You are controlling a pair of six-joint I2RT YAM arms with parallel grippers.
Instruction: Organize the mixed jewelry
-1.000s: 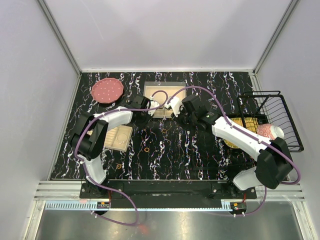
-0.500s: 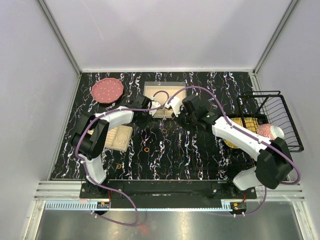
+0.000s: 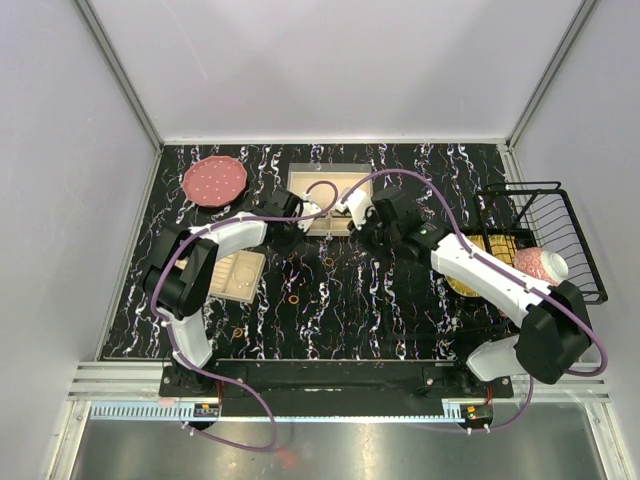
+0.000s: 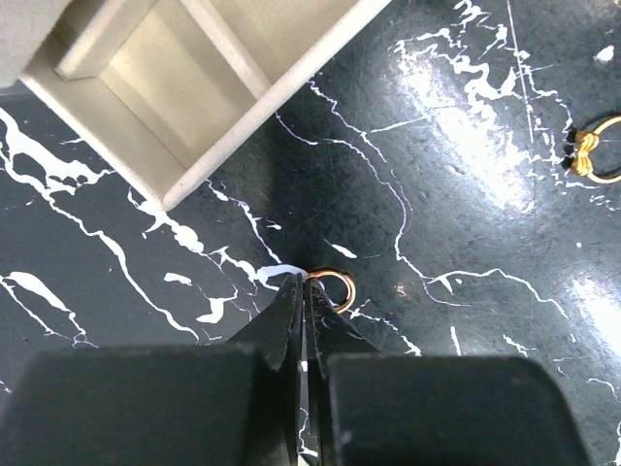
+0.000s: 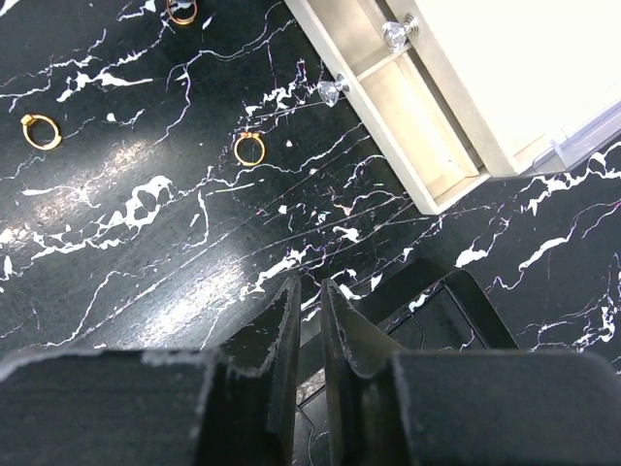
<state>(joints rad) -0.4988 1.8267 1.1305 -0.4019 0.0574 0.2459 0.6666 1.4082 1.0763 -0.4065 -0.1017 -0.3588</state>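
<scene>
Black, white-veined tabletop (image 3: 400, 310) between pale walls. From the top camera, a beige jewelry box (image 3: 322, 178) is at 12 o'clock, a pink plate (image 3: 214, 181) at 10, a compartment tray (image 3: 240, 278) at 9 and a black wire basket (image 3: 560, 215) at 3. An orange ring (image 3: 294, 297) and a small ring (image 3: 328, 262) lie loose mid-table.

Since a second ago the right arm's forearm and elbow have swung a little toward 3 o'clock. The right gripper (image 3: 352, 207) has barely moved, by the box's near right corner. The left gripper (image 3: 316, 212) and both rings have not moved.

Only the left wrist view shows the left jaws pressed together, fingertips (image 4: 289, 296) down at the tabletop. A gold hoop (image 4: 334, 288) touches them at their 3 o'clock; can't tell if it is pinched. A knotted ring (image 4: 594, 148) lies well apart at 2 o'clock.

Only the right wrist view shows the right jaws nearly closed, a thin slit between them and nothing held. It also shows the box's clear knobs (image 5: 335, 91), plus a plain ring (image 5: 249, 148) at 11, a lumped ring (image 5: 41, 130) at 10 and a cut-off ring (image 5: 181, 12) at the top edge.
</scene>
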